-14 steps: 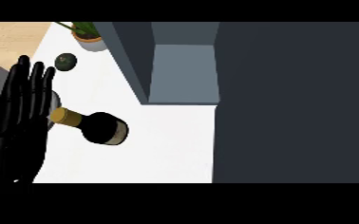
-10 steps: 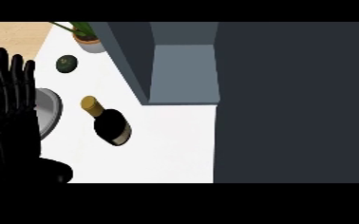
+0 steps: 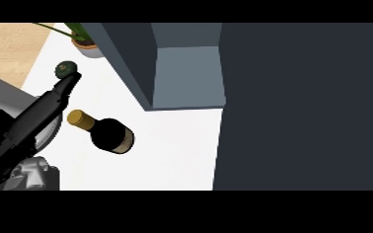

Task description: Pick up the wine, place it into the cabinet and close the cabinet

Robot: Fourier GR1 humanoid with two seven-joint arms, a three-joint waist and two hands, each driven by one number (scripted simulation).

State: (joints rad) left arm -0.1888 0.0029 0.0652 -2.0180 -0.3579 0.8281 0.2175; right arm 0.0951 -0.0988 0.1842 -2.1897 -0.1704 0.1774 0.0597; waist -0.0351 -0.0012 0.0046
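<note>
Reaching is the step in hand: the left hand (image 3: 40, 113) stretches across the white tabletop (image 3: 175, 148) with straight fingers, holding nothing. The wine bottle (image 3: 109, 134) lies just beside it, to its right, not yet grasped, short of the open cabinet (image 3: 188, 76). By my judgement, the next move needs the fingers closing around the bottle before any lift. The right hand is out of sight.

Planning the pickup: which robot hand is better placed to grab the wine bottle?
Left, probably. The left robot hand stretches out right beside the wine bottle on the counter; no right hand shows.
</note>
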